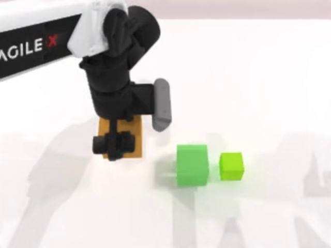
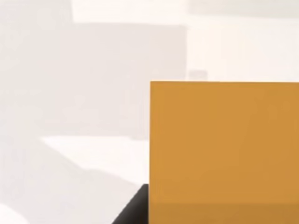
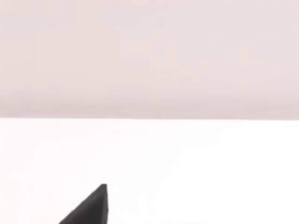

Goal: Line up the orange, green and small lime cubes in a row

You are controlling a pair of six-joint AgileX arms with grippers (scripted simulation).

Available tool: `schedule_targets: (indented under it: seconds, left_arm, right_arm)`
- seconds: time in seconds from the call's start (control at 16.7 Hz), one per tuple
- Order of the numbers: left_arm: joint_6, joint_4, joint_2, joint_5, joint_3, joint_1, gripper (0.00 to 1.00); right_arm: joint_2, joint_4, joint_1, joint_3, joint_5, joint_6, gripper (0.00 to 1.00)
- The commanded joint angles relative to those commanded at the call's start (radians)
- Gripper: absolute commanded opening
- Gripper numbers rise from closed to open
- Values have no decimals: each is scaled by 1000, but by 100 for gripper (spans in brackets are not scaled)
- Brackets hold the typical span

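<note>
The orange cube (image 1: 135, 135) is held above the left of the table, mostly hidden under my left gripper (image 1: 113, 144), which comes down from above and is shut on it. In the left wrist view the orange cube (image 2: 224, 149) fills the lower right of the frame, with one dark finger (image 2: 133, 210) pressed against its side. The green cube (image 1: 192, 164) sits to the orange cube's right with a gap between them. The small lime cube (image 1: 231, 166) stands just right of the green cube, slightly apart. My right arm is out of the top view; its wrist view shows one dark fingertip (image 3: 93, 207) over bare table.
The white table (image 1: 269, 82) stretches around the cubes, crossed by soft grey shadows. The left arm's black wrist and grey camera block (image 1: 161, 105) hang above the orange cube's far side.
</note>
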Motion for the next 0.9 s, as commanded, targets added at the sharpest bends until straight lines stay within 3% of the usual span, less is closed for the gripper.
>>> schedule_targets:
  seconds: [0.36, 0.72, 0.9]
  left_arm:
    - [3, 16, 5, 0, -15, 0, 0]
    - [-1, 228, 71, 1, -150, -6, 0]
    - [0, 252, 83, 0, -169, -9, 0]
  right_arm:
    - [0, 0, 0, 0, 0, 0, 100]
    - [0, 0, 0, 0, 0, 0, 100]
    - [0, 0, 0, 0, 0, 0, 100]
